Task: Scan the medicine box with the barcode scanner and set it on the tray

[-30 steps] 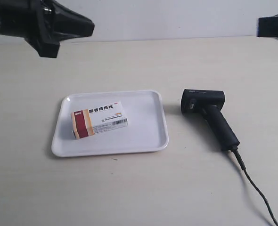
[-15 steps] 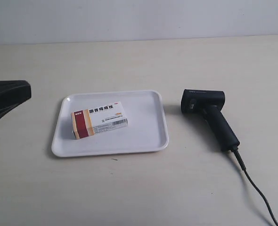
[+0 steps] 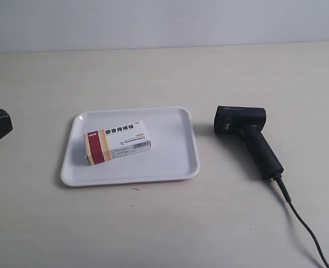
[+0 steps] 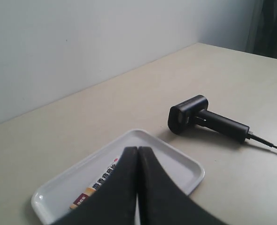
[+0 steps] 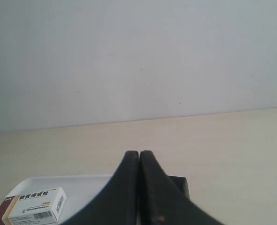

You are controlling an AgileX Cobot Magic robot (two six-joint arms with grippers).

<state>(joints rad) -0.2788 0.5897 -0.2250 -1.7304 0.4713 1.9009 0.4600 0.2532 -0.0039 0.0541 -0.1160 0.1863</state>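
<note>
Box: the medicine box (image 3: 117, 142) lies flat inside the tray (image 3: 175, 162), barcode side showing.
Tray: rests on the desk (image 3: 164, 223), just beside the scanner.
Scanner: the barcode scanner (image 3: 247, 137) lies on its side, cable (image 3: 301, 220) trailing away, apparently set down after use.
Left gripper (image 4: 137, 154): jaws pressed together, holding nothing, raised above the tray.
Right gripper (image 5: 139, 157): jaws likewise closed and empty.
Stage: judged complete.

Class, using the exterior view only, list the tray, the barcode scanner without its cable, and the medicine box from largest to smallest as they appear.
1. tray
2. barcode scanner
3. medicine box
</note>
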